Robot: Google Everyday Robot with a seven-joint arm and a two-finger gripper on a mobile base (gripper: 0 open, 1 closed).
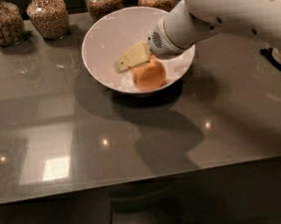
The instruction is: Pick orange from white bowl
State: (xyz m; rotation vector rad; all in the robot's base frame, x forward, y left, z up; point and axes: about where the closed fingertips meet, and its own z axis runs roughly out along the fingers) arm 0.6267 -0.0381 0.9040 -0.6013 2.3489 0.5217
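The large white bowl stands on the grey table toward the back middle. An orange lies inside it, against the near wall. My gripper, cream coloured on the end of the white arm, reaches in from the right. It is inside the bowl, directly over the upper left side of the orange and close to it. I cannot tell whether it touches the orange.
Several glass jars of grain stand in a row along the table's back edge behind the bowl. The glossy grey table runs toward me to its front edge. A dark object sits at the right edge.
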